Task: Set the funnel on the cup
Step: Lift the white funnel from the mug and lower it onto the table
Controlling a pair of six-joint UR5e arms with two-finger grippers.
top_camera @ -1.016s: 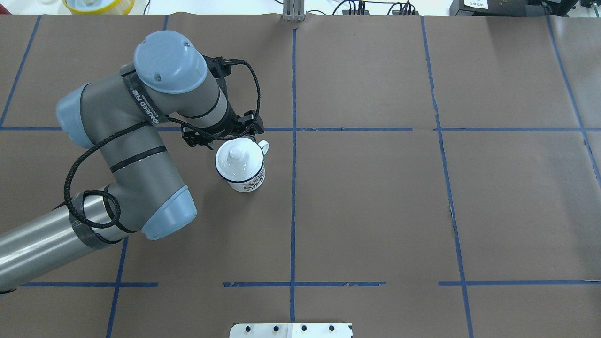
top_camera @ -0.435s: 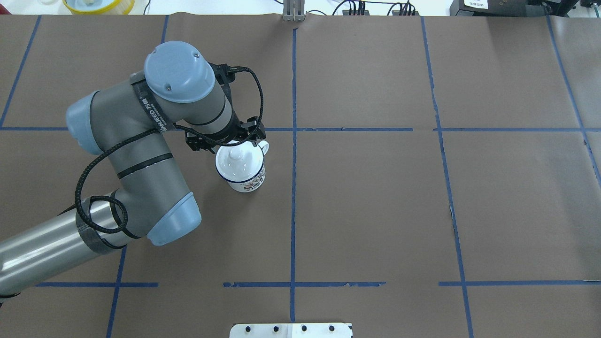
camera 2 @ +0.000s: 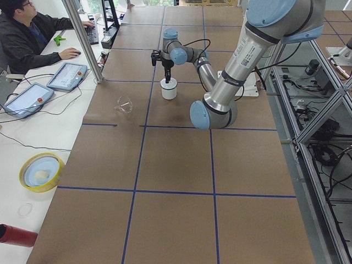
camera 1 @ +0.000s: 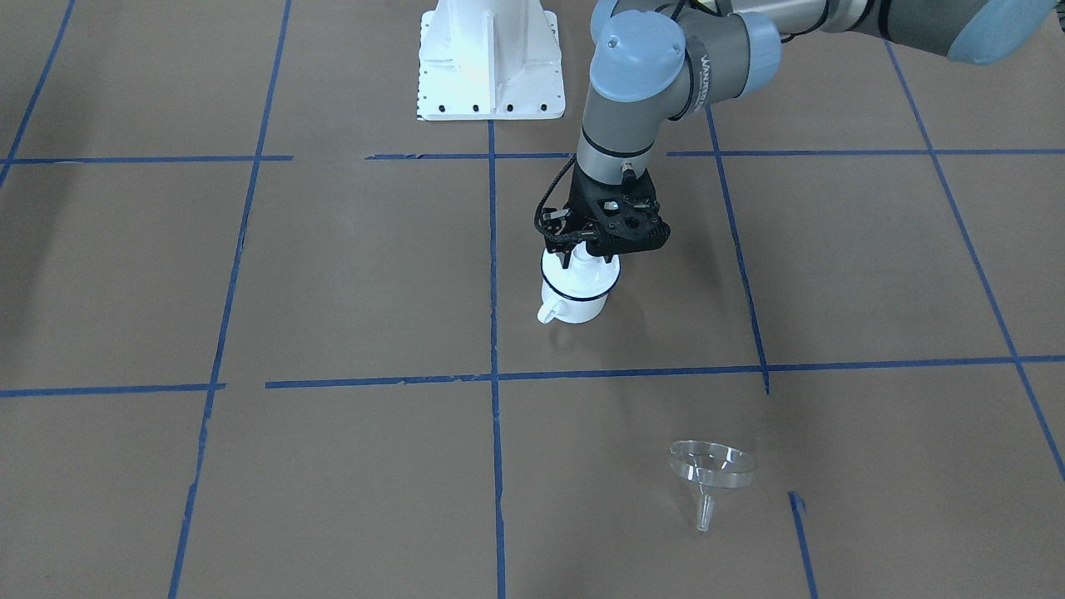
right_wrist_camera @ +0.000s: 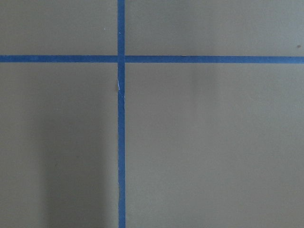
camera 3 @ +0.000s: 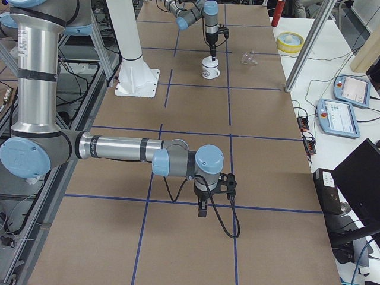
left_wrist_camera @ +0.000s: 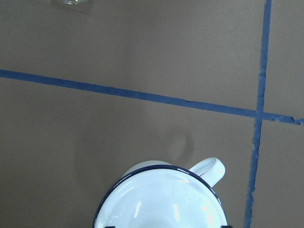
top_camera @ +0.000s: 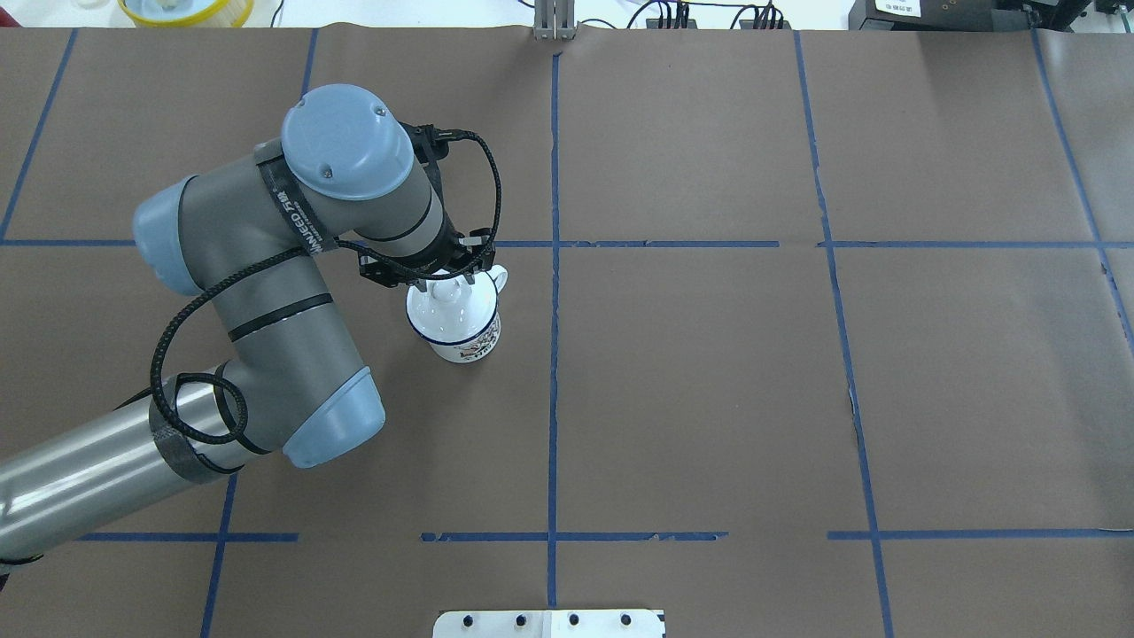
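The cup (camera 1: 572,308) is a white enamel mug with a dark blue rim, and a round white lid (camera 1: 582,281) with a knob sits on it. It also shows in the overhead view (top_camera: 467,341) and, close up, in the left wrist view (left_wrist_camera: 209,167). My left gripper (camera 1: 587,259) is closing directly over the lid, its fingers on either side of the knob. The clear funnel (camera 1: 711,467) lies on its side on the table, well away from the cup on the operators' side. My right gripper (camera 3: 202,208) hangs low over bare table far off; it is open.
The white robot base plate (camera 1: 491,58) stands behind the cup. A yellow bowl (camera 2: 39,171), a red can (camera 2: 16,235) and tablets (camera 2: 67,76) sit beyond the table's far edge, where an operator (camera 2: 33,33) sits. Blue tape lines cross the brown table cover.
My left arm has come down slightly over the lid's knob, and its gripper has begun to close. The cup has not moved.
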